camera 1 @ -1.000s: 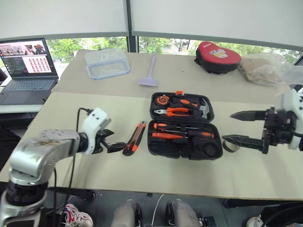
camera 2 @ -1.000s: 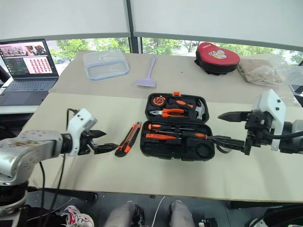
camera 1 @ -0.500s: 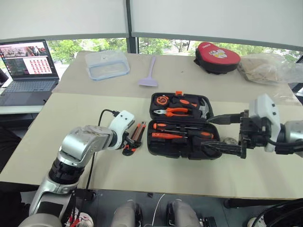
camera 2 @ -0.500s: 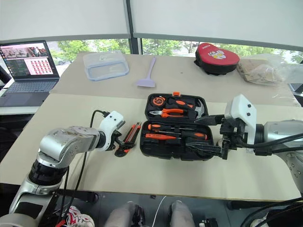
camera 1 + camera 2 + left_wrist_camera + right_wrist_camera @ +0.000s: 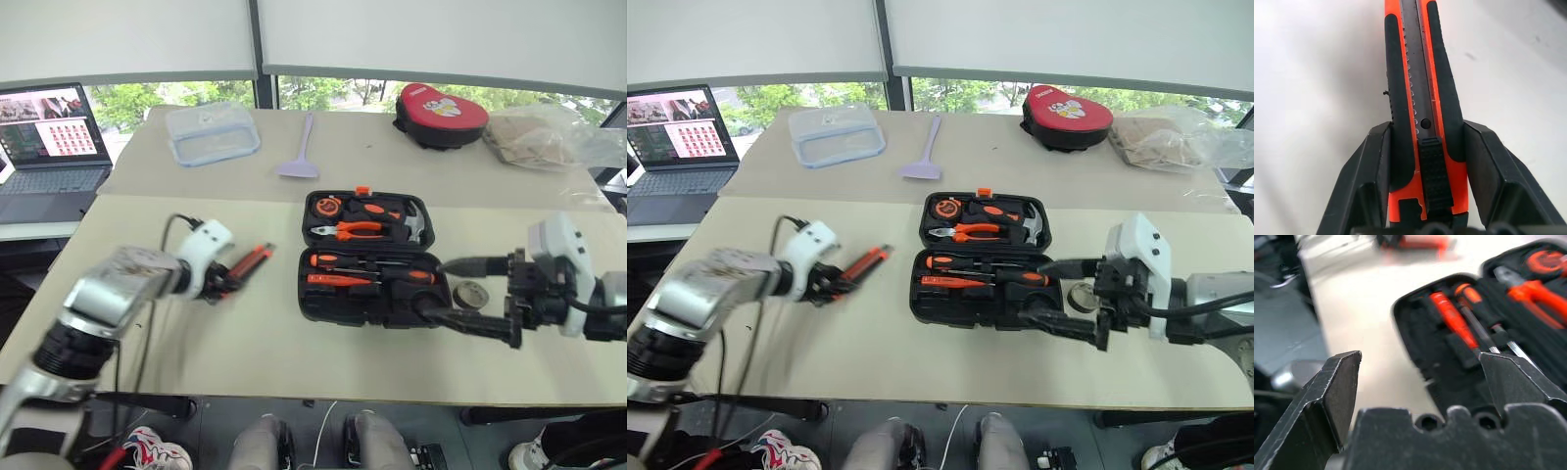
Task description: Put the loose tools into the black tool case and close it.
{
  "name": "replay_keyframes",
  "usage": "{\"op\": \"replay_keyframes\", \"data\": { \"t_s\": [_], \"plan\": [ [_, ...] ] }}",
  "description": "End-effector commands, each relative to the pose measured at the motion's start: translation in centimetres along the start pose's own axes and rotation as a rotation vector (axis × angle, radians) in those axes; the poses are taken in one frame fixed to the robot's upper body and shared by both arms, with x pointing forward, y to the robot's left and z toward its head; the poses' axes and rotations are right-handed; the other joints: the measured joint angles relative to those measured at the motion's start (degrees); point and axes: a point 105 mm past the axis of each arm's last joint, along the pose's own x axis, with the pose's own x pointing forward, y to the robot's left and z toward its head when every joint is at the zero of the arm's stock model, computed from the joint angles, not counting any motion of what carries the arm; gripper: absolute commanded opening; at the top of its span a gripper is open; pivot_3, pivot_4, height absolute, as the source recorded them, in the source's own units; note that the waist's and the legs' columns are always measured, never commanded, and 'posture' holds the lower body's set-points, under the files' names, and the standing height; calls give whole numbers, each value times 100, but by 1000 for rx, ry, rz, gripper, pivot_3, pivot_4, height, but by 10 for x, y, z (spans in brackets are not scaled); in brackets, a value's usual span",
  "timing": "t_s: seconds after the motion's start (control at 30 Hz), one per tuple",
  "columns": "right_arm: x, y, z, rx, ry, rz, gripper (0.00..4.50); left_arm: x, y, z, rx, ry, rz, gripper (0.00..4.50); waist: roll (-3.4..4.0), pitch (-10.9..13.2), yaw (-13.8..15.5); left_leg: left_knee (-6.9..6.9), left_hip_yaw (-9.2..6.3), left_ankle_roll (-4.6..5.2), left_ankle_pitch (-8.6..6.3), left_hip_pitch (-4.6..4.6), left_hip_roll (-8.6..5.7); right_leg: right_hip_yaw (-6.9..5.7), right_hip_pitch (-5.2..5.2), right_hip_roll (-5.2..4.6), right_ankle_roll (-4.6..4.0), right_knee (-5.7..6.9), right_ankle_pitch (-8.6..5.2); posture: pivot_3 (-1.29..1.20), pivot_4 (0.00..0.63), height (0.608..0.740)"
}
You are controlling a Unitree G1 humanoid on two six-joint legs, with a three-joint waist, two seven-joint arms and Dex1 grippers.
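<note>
The black tool case (image 5: pixel 361 309) lies open mid-table, with two screwdrivers (image 5: pixel 364 271) in its near half and pliers, a hammer and a tape measure in the far half. My left gripper (image 5: pixel 223 282) is shut on the rear end of the orange-black utility knife (image 5: pixel 247 261), left of the case; in the left wrist view both fingers (image 5: pixel 1376 161) press its sides (image 5: pixel 1420 73). My right gripper (image 5: pixel 431 287) stands open over the case's front right corner, holding nothing. The small grey tape roll (image 5: pixel 473 293) lies on the table just right of the case, between the right gripper's fingers as seen from above.
A laptop (image 5: pixel 44 137) sits at the far left. At the back of the table are a clear lidded box (image 5: pixel 212 132), a lilac scraper (image 5: pixel 297 162), a red-and-black pouch (image 5: pixel 441 113) and a crumpled plastic bag (image 5: pixel 549 137). The table's front edge runs just below both arms.
My left gripper has reached the utility knife, shut on it and drawn it left, away from the case. My right gripper has stayed open by the case's right side.
</note>
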Motion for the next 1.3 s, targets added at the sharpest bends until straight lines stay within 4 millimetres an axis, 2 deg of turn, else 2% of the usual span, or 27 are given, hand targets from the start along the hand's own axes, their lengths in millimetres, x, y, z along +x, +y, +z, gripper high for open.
{"op": "replay_keyframes", "data": {
  "t_s": [0.03, 0.13, 0.3, 0.47, 0.7, 1.0, 1.03, 1.07, 1.2, 1.3],
  "plan": [
    [-3, -5, 7, -76, -14, -60, 4500, 4, -29, 49, 260, -153, -256, 1703, 0, 0, 76, 4, 1, 7, -1, -7, -5, -1, -4, -4, 3, -3, 2, 0, 150, 731],
    [-1, -8, 4, -74, -21, -86, 4500, 16, -56, 64, 379, -171, -433, 1703, 0, -1, 78, 4, 1, 35, 7, -9, -35, 7, 7, -18, 30, -20, 13, 0, 150, 731],
    [-2, -5, -3, -56, -14, -111, 4500, 42, -88, 80, 450, -138, -609, 1703, -8, 4, 61, 25, -7, 51, 12, -46, -52, 3, -10, -15, 54, -21, 15, 0, 150, 731],
    [-2, 2, -9, -46, -11, -131, 4500, 73, -104, 79, 443, -44, -654, 1703, -8, 5, 69, 40, -13, 57, 14, -66, -57, 2, -23, -14, 65, -15, 18, 0, 150, 731],
    [-4, 4, -13, -45, -6, -161, 4500, 92, -124, 71, 423, 16, -728, 1703, -12, 7, 46, 56, -20, 61, 12, -89, -53, 7, -48, -14, 67, 1, 17, 0, 150, 731],
    [-2, 1, -14, -46, -6, -178, 4500, 111, -130, 73, 398, 44, -718, 1703, -12, 7, 61, 72, -25, 77, 2, -94, -54, 7, -44, -19, 69, 1, 19, 0, 150, 731],
    [-2, 1, -15, -45, -7, -179, 4500, 111, -131, 74, 395, 36, -727, 2719, -12, 7, 58, 72, -25, 78, 2, -93, -54, 8, -44, -20, 69, 1, 19, 0, 150, 731],
    [-1, 1, -15, -44, -7, -181, 4500, 110, -132, 77, 389, 22, -736, 2967, -12, 7, 57, 72, -24, 78, 2, -94, -54, 8, -44, -20, 69, 1, 19, 0, 150, 731],
    [-1, 0, -17, -41, -7, -184, 4500, 103, -124, 93, 353, -34, -724, 4475, -12, 7, 58, 72, -25, 78, 2, -96, -53, 6, -46, -20, 69, 2, 19, 0, 150, 731],
    [-1, 0, -18, -35, -7, -187, 4500, 90, -121, 104, 331, -88, -740, 4475, -12, 7, 55, 75, -26, 79, 1, -98, -54, 6, -46, -22, 70, 2, 19, 0, 150, 731]
  ]
}}
